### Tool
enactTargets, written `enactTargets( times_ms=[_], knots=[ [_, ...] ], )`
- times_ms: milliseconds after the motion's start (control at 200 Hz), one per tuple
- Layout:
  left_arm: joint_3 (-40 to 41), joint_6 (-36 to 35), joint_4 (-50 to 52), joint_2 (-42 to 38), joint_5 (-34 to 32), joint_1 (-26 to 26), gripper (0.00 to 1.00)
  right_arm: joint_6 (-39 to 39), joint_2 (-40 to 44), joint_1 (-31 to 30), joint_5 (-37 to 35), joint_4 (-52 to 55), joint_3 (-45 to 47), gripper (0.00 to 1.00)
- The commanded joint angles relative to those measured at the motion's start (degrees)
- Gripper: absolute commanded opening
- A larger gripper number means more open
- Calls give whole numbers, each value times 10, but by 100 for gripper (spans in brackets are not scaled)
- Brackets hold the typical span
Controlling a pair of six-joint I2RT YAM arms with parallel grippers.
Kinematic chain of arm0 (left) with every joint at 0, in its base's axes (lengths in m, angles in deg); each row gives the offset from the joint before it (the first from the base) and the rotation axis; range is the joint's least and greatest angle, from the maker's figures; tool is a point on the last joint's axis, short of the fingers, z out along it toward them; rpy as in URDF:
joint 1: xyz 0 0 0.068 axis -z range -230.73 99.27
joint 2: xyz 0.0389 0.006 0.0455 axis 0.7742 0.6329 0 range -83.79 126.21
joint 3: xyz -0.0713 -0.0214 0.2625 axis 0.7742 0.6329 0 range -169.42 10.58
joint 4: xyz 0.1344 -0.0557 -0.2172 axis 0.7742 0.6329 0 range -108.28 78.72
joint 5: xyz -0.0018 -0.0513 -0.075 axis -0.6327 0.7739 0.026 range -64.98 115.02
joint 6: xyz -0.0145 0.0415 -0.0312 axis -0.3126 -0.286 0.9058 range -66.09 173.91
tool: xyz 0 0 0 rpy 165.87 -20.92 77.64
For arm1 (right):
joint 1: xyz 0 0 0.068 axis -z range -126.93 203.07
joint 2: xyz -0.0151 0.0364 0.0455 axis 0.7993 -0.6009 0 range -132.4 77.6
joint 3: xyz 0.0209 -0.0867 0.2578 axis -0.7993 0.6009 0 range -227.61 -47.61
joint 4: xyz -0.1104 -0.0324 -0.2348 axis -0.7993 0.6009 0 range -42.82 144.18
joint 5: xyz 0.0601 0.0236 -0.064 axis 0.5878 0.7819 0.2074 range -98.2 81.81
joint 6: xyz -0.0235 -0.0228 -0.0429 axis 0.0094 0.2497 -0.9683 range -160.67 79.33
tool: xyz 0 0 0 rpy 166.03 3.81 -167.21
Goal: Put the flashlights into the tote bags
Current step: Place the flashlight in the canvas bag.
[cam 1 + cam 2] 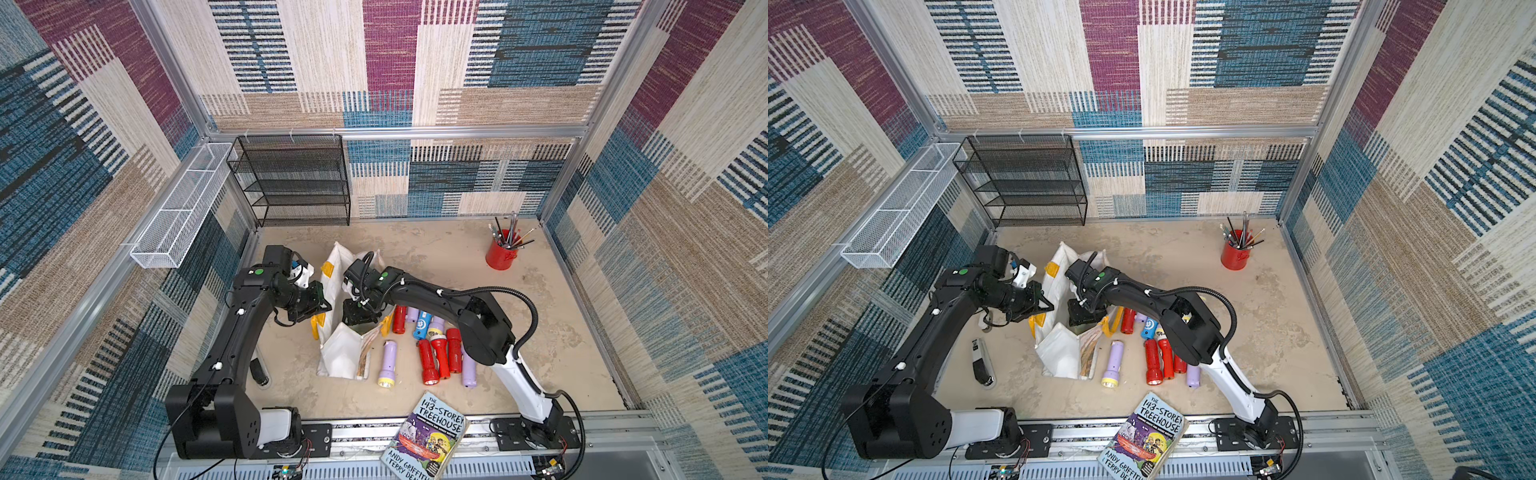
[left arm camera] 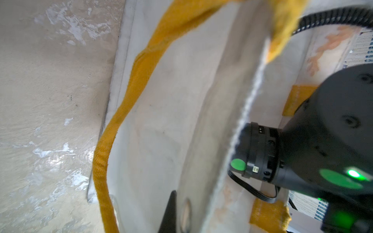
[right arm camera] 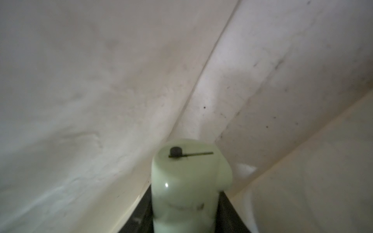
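The white tote bag (image 1: 340, 353) (image 1: 1059, 353) with yellow handles (image 2: 121, 111) stands mouth-up on the left part of the table. My left gripper (image 1: 326, 307) (image 1: 1050, 307) (image 2: 181, 217) is shut on the bag's left wall (image 2: 171, 100) at the rim. Inside the bag mouth, my right gripper (image 1: 359, 318) (image 1: 1084, 318) (image 3: 185, 222) is shut on a pale green flashlight (image 3: 187, 181), with white bag lining (image 3: 101, 80) all around it. Several red, lilac and blue flashlights (image 1: 428, 361) (image 1: 1152, 361) lie on the table right of the bag, one lilac flashlight (image 1: 388, 363) closest to it.
A paperback book (image 1: 432, 436) rests on the front rail. A red cup of pencils (image 1: 500, 251) stands at the back right, a black mesh rack (image 1: 291, 183) at the back left, and a white wire basket (image 1: 178, 208) hangs on the left wall. A small black-and-clear object (image 1: 982, 361) lies beside the left arm.
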Motion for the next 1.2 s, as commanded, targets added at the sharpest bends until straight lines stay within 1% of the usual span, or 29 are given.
enactTargets(
  times_ms=[0,185,330,456,571,696,776,896,1042,1192],
  knots=[
    [-1,-3,-2,-2,8,0,0,-10,-6,-1,-18,-7,6,42],
    [-2,-4,-1,-4,0,0,0,-28,-3,-2,-13,-13,14,55],
    [-1,-7,2,-1,-26,-1,0,-46,-3,-2,-1,-3,-8,60],
    [0,-7,6,2,-50,-1,0,-68,7,-1,30,-2,-33,65],
    [0,-4,6,2,-57,0,0,-87,20,-2,35,-1,-56,78],
    [-3,-2,6,-2,-69,-1,0,-106,28,-2,36,11,-86,80],
    [-6,-2,6,-2,-71,-1,0,-118,47,-2,37,5,-87,81],
    [-6,1,6,-2,-70,-1,0,-138,94,-1,11,-10,-76,82],
    [-6,6,6,0,-71,-1,0,-151,164,-1,-63,-37,-38,82],
    [-8,9,7,0,-78,-1,0,-147,231,4,-144,-48,7,80]
  ],
)
